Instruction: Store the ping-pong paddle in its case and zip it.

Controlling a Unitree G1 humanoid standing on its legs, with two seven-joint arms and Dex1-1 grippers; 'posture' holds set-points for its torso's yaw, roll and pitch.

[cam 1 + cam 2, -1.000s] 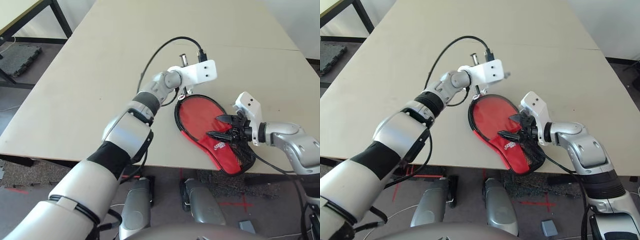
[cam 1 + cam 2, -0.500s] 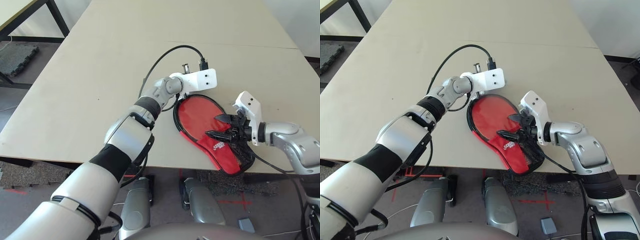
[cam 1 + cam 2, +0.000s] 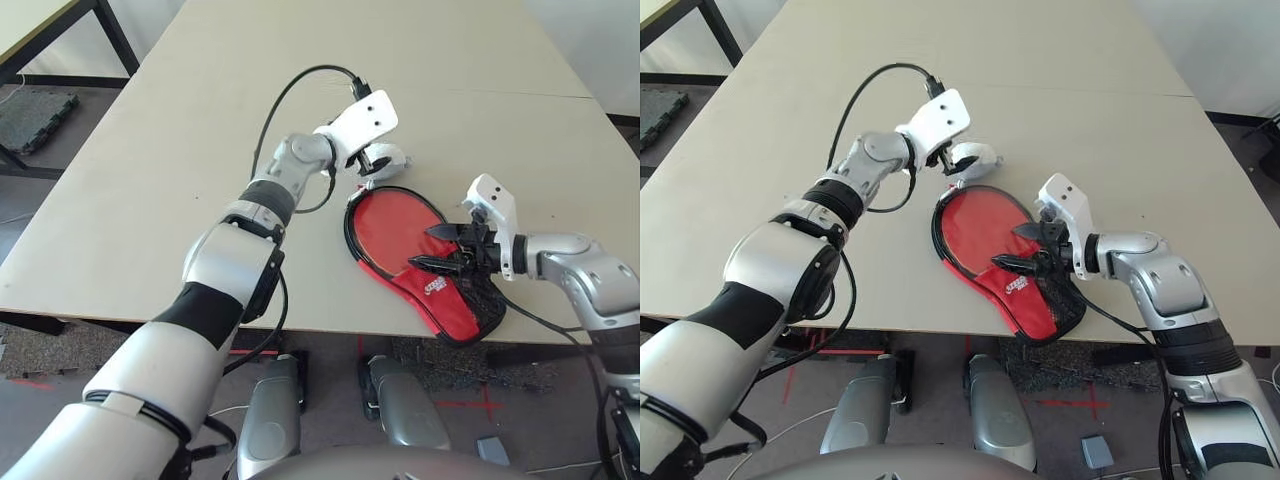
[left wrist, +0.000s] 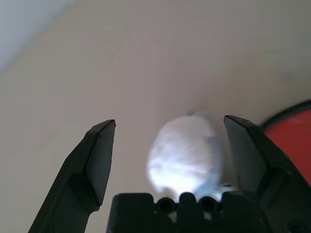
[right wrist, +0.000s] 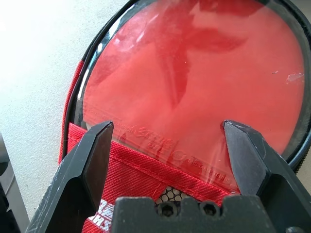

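Left end effector (image 4: 165,127) now lifted back from case (image 3: 455,310) rim, fingers spread, white wad (image 3: 973,157) between them, contact unclear. Paddle (image 5: 204,92) lies in partly zipped case on table (image 3: 200,150). Right end effector (image 3: 437,247) spread wide, empty, over case.

The ping-pong paddle (image 5: 194,92) sits in the case (image 3: 1035,300) with its handle hidden under the red fabric flap, so only the round red face shows ahead of the right gripper (image 5: 170,145) and its spread jaws. In the left wrist view, the white wad (image 4: 187,153) between the left gripper (image 4: 170,145) jaws is blurred, and whether either jaw touches it cannot be told. The far rim of the case (image 4: 291,114) is cut off by the picture's edge beyond those jaws, and the zipper pull is too small to find.
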